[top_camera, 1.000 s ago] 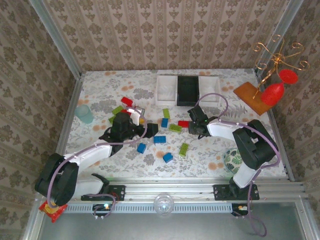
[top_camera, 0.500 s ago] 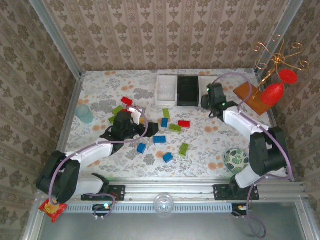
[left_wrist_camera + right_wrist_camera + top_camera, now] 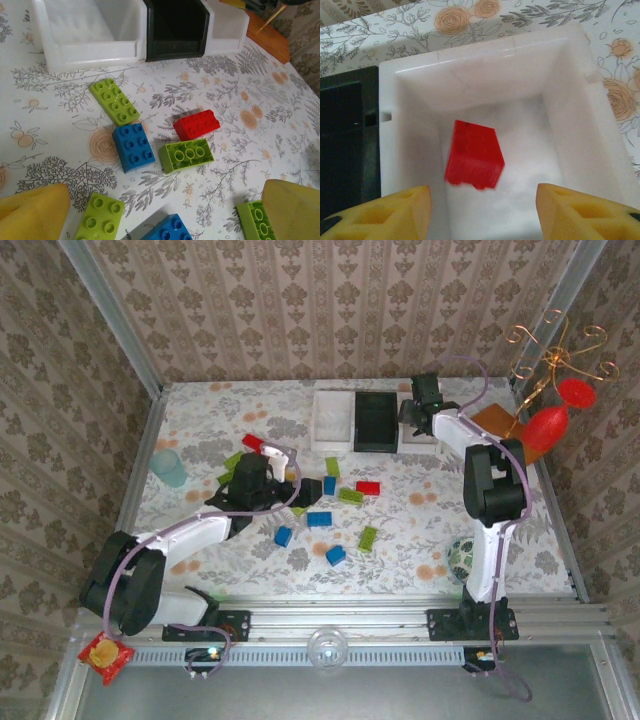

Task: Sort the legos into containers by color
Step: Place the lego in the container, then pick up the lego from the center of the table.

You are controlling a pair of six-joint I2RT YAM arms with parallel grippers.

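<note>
A red brick sits inside the right white bin, in the middle of the right wrist view. Its lower edge is smeared, so I cannot tell whether it rests flat on the bin floor. The right gripper hangs just above this bin with its yellow pads spread apart at the bottom corners of the frame. The brick lies between and beyond them, touching neither, so this gripper is open and holds nothing. In the top view the right arm reaches from the lower right straight up the frame, and its gripper covers most of that bin. The black bin stands just to the left of it, touching the left white bin. The left arm slants from the lower left toward the centre, its gripper low over the loose bricks on the surface. Its pads are wide open and empty at the bottom corners of the left wrist view. Ahead of them lie a lime green brick, a blue brick, a second red brick and an overturned lime brick. Three more bricks are cut off by the bottom edge.
</note>
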